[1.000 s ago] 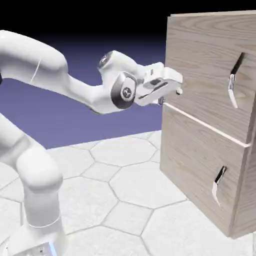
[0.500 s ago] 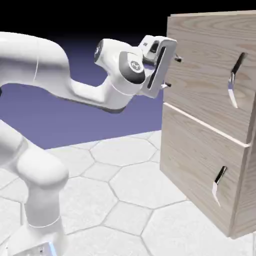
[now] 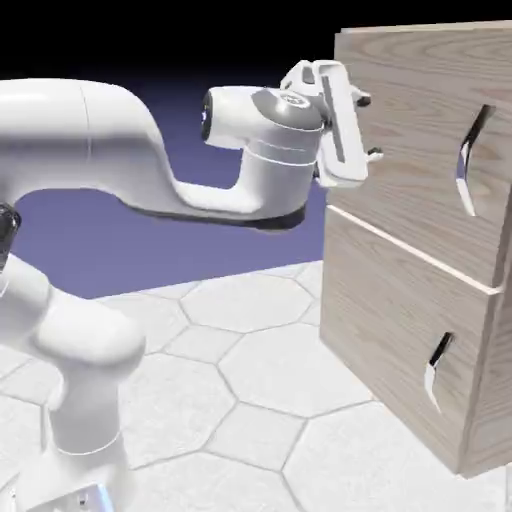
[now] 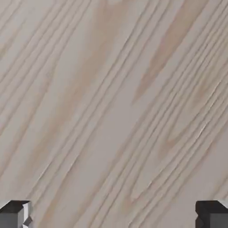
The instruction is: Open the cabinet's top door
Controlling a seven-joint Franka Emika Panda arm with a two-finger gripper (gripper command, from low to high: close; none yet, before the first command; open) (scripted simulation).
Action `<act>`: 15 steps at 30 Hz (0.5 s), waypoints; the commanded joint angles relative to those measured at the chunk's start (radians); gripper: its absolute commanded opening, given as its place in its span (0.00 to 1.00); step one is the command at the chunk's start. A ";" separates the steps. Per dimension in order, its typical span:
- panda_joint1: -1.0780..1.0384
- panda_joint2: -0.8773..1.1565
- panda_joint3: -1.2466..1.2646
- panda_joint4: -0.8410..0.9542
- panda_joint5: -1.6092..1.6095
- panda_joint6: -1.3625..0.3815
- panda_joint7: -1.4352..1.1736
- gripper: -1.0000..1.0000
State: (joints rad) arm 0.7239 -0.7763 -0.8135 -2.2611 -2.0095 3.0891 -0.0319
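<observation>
The gripper stands with jaws spread wide and nothing between them, its fingertips facing bare wood grain just ahead. That wood is the top door of the cabinet, near the door's left edge, well apart from its slanted handle.

cabinet right side — cut off
</observation>
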 commanded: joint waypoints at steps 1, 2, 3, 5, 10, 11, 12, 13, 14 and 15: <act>0.015 -0.004 -0.018 0.012 -0.044 0.001 -0.017 0.50; 0.031 -0.009 -0.035 0.024 -0.087 0.002 -0.033 0.50; 0.046 -0.013 -0.053 0.036 -0.131 0.003 -0.050 0.50; 0.077 -0.022 -0.088 0.059 -0.218 0.006 -0.084 0.50; 0.154 -0.045 -0.176 0.119 -0.435 0.011 -0.167 0.50; 0.170 -0.049 -0.194 0.131 -0.478 0.012 -0.184 0.50; 0.185 -0.054 -0.211 0.143 -0.522 0.014 -0.201 0.50; 0.200 -0.058 -0.229 0.154 -0.565 0.015 -0.217 0.50; 0.216 -0.063 -0.247 0.166 -0.609 0.016 -0.234 0.50; 0.231 -0.067 -0.264 0.178 -0.652 0.017 -0.251 0.50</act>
State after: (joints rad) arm 0.9550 -0.8433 -1.0776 -2.0829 -2.6618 3.1060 -0.2828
